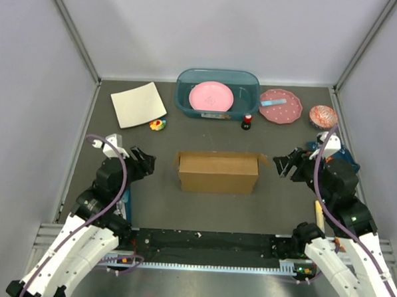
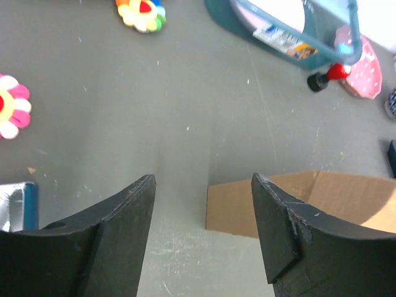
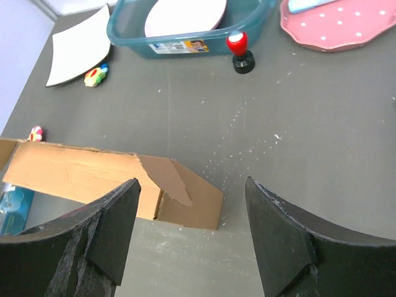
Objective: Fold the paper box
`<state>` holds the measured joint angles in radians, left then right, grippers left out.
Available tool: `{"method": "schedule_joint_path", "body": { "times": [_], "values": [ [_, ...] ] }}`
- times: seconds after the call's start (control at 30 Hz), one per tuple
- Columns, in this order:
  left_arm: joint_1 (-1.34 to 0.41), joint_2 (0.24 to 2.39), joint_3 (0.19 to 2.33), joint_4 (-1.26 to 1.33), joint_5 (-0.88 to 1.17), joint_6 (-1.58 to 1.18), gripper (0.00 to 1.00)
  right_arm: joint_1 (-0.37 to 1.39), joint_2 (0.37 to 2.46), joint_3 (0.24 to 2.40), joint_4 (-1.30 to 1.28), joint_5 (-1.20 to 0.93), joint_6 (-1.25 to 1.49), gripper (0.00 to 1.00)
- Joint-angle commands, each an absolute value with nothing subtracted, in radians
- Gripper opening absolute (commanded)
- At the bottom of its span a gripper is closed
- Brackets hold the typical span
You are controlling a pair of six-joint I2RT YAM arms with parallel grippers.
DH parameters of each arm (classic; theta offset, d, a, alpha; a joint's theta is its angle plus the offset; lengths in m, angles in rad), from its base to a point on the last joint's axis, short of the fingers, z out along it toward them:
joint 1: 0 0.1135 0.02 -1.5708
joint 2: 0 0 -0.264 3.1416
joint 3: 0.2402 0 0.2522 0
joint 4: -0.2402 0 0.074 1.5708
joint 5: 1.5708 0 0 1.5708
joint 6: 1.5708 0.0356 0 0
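Cardboard box (image 1: 218, 173) stands in front of blue tub (image 1: 217, 95), walls up, top closed, nearly done (right end flap looks untucked). Left gripper (image 1: 142, 164), right gripper (image 1: 285, 165) spread, empty.

Both arms rise from their bases at the near edge and reach forward, bent at the elbow. The left arm (image 1: 81, 229) angles inward, wrist turned toward the middle. The left gripper (image 1: 143, 163) is raised, its 2 fingers (image 2: 117, 229) spread wide apart. The right arm (image 1: 348, 213) mirrors this pose. The right gripper (image 1: 282, 163) also stands with jaws wide, its 2 fingers (image 3: 284, 235) parted. The 2 grippers face each other, well apart.
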<state>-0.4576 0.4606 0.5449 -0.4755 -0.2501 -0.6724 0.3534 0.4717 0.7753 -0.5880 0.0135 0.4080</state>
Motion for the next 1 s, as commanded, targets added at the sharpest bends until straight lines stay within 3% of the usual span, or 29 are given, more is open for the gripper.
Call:
{"method": "schedule_joint_path", "body": {
  "times": [0.0,0.57,0.67,0.83,0.97],
  "values": [
    [-0.451,0.453,0.647,-0.508,-0.325,-0.637,0.69,0.365,0.514,0.808,-0.565,-0.116,0.292,0.69],
    [-0.449,0.371,0.592,-0.241,-0.035,-0.569,0.70,0.365,0.658,0.765,-0.451,-0.215,0.290,0.63],
    [-0.449,0.390,0.595,-0.238,-0.031,-0.563,0.70,0.367,0.686,0.764,-0.430,-0.216,0.293,0.59],
    [-0.449,0.417,0.588,-0.203,0.038,-0.545,0.70,0.373,0.709,0.753,-0.407,-0.230,0.295,0.44],
    [-0.449,0.449,0.589,-0.161,0.127,-0.506,0.70,0.379,0.712,0.747,-0.397,-0.232,0.296,0.40]
  ]
}}
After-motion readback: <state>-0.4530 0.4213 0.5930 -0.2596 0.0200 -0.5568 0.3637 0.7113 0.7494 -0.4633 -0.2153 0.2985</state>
